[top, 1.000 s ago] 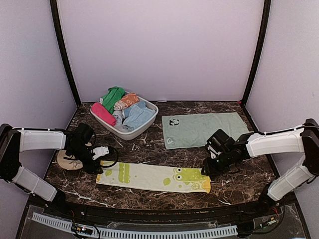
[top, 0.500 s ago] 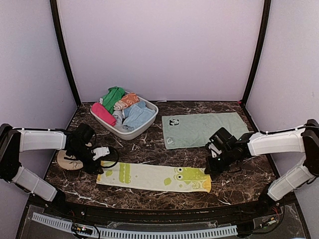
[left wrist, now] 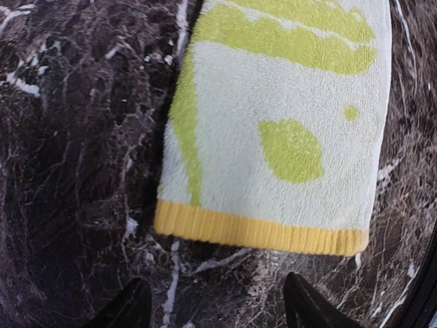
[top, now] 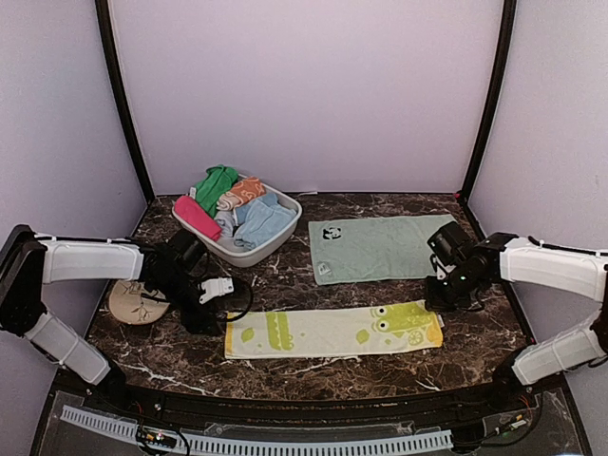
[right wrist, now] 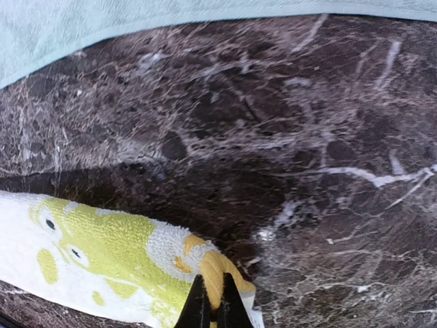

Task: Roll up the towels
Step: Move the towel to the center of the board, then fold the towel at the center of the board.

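The yellow-lime patterned towel (top: 332, 331) lies flat along the front of the table. My right gripper (right wrist: 210, 302) is shut on the yellow hem at its right end (top: 437, 306). My left gripper (left wrist: 215, 311) is open just short of the towel's left hem (left wrist: 259, 232), with only bare marble between its fingers; in the top view it sits at the towel's left end (top: 211, 309). The pale mint towel (top: 380, 247) with a panda patch (top: 332, 233) lies flat behind. The hot-pink towel (top: 197, 217) rests rolled in the basket.
A grey basket (top: 275, 237) at the back left holds several rolled cloths. A round tan disc (top: 133, 304) lies at the left under the left arm. Dark marble table, purple walls on three sides.
My right gripper closed on the towel's right end and pulled the whole towel right and slightly back. My left gripper followed to the right and opened wider.
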Tool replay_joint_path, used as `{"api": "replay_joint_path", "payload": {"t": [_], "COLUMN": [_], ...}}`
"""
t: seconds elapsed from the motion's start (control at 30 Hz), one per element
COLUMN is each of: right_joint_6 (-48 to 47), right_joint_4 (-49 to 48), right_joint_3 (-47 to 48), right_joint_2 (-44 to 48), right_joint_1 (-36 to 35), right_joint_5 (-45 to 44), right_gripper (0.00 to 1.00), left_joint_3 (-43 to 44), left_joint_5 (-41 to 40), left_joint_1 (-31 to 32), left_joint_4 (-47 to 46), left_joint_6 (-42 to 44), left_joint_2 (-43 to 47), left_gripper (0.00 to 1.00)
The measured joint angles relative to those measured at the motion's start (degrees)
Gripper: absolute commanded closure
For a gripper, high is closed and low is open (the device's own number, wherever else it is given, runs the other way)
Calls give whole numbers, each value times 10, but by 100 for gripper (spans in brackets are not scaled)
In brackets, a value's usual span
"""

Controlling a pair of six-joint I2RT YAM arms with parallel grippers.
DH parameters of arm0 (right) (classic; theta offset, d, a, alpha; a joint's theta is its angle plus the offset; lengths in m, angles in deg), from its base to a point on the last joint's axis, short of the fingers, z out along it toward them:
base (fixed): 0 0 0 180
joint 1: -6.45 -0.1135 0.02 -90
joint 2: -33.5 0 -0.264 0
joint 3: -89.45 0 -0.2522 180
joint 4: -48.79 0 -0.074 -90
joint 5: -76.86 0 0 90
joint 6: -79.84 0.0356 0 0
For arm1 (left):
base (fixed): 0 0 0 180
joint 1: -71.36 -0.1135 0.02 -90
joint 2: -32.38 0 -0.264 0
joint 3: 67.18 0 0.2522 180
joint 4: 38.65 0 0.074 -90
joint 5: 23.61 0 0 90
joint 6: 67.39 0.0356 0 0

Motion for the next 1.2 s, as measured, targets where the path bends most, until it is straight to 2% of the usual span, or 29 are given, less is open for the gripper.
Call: {"api": "replay_joint_path", "payload": {"t": [0.17,0.37,0.7,0.9,1.2], "right_joint_6": [-7,10,71,90,101], "right_joint_4": [30,27,-40,-65,-98], "right_joint_3": [20,70,284,389,502], "right_joint_2": [23,0,-163,-284,-411], "right_joint_1": [11,-43,-221,-270,-294], "right_joint_5": [6,72,139,170,221], "right_gripper": [100,100,100,100,100], "left_joint_3": [21,32,6,-7,-21], "left_joint_5": [12,32,49,60,71], "left_joint_1": [-16,-98,-163,-205,-235], "left_joint_4": [10,29,40,40,38], "left_joint_6": [-13,-8,9,20,38], "left_joint_2": [36,75,131,131,132], "left_gripper": [16,17,18,18,21]}}
